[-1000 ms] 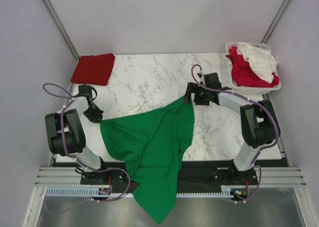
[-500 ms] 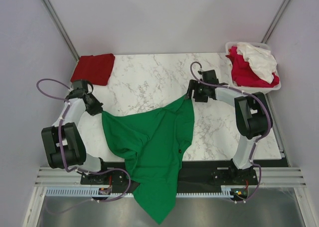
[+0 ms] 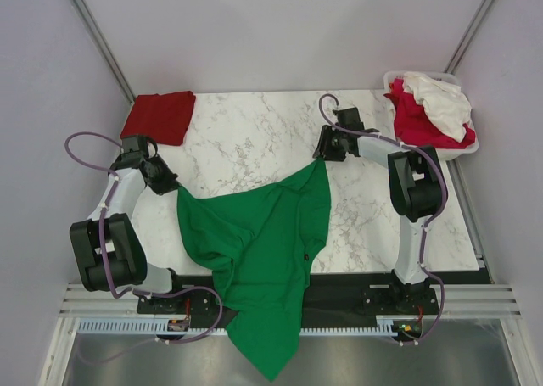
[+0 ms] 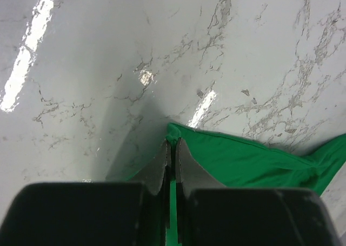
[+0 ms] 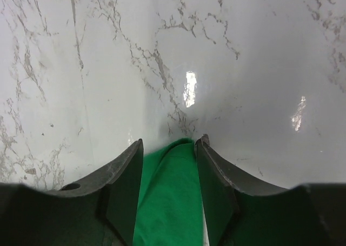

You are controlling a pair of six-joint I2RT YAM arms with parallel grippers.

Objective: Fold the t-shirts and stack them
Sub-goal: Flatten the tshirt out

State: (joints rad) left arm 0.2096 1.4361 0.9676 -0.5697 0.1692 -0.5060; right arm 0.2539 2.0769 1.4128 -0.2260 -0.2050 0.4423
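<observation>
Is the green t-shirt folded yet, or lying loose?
Not folded: the green t-shirt lies spread and rumpled, its lower end hanging over the near edge of the table.

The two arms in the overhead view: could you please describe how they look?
The left arm and right arm have bulky black joints, pale grey links and looping lilac cables. The left pincer and right pincer each have two dark tapered fingers.

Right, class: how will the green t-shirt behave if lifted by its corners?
Probably floppy: the green t-shirt lies rumpled and droops off the table. Likely light: the left tool pinches a thin corner. It may slide on that glossy marble.
</observation>
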